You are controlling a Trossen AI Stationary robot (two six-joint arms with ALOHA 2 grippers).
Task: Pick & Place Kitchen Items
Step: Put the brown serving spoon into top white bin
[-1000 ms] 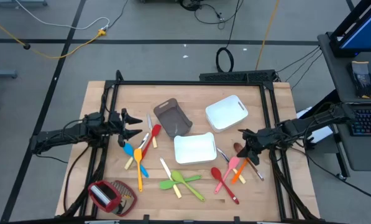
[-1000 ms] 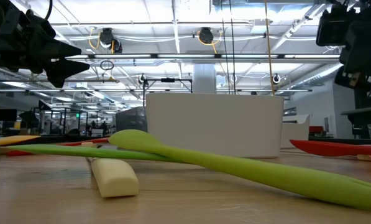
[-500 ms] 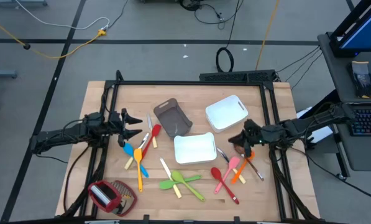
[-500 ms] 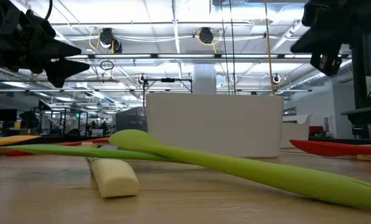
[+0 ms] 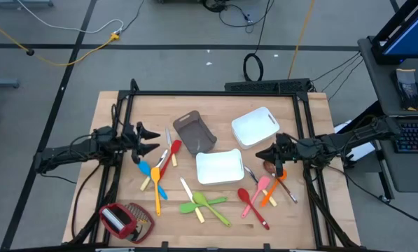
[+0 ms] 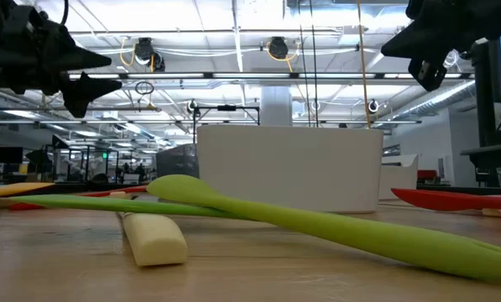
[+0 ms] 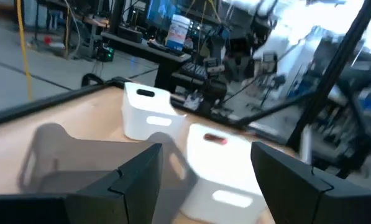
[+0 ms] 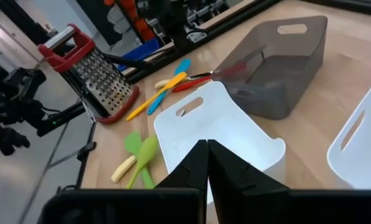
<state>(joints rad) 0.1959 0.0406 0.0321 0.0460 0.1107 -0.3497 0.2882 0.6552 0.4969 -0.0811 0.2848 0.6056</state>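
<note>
Surface: wooden table [image 5: 314, 115] in an open workshop | Left gripper [image 5: 155, 141]: fingers spread, empty, above left side near the blue and orange spoons [image 5: 155, 178] | Right gripper [image 5: 259, 155]: pressed together, empty, between white tray [image 5: 219, 168] and pink and red utensils [image 5: 259, 192] | Green spoons [image 5: 207, 204]: near centre edge | Grey tray [image 5: 194, 132]: far centre.

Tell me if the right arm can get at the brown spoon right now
Probably yes. The right gripper, shut and empty, hovers beside the brown spoon, with nothing lying over it. It would have to open first.
</note>
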